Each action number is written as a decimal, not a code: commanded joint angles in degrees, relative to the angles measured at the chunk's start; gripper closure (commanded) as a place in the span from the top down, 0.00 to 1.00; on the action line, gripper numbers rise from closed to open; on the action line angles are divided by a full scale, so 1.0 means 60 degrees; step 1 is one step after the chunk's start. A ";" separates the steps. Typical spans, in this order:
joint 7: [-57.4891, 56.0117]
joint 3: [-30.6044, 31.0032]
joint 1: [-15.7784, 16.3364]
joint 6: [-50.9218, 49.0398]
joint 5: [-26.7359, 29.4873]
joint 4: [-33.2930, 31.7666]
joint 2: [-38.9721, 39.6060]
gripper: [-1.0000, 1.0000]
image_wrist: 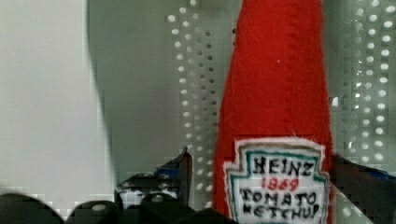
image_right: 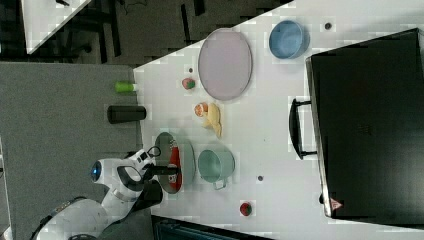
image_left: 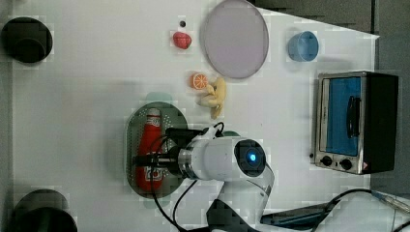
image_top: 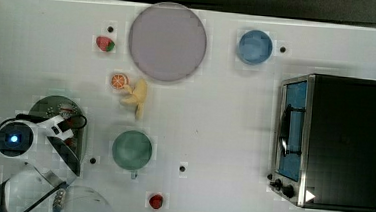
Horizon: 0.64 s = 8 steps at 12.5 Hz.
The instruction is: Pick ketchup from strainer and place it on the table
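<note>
The ketchup is a red bottle with a white cap and label, lying flat in the pale green strainer at the left view's lower middle. My gripper is low over the bottle's labelled end and stands open. In the wrist view the ketchup runs between my two fingers, one on each side of the label, with a gap on the side I can see clearly. In the top view, my arm covers most of the strainer. The white table lies all around.
A green cup stands just beside the strainer. A banana, an orange slice, two strawberries, a lilac plate, a blue bowl and a toaster oven share the table.
</note>
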 commanded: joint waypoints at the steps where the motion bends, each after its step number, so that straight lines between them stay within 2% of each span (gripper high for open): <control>1: 0.0443 -0.0426 0.0412 0.0005 -0.0011 0.0133 0.0041 0.96; 4: 0.0445 -0.0384 0.0472 0.0123 -0.0009 0.0166 -0.0017 0.61; 8: 0.0445 -0.0096 0.0353 -0.0447 0.0020 0.0168 -0.0950 0.61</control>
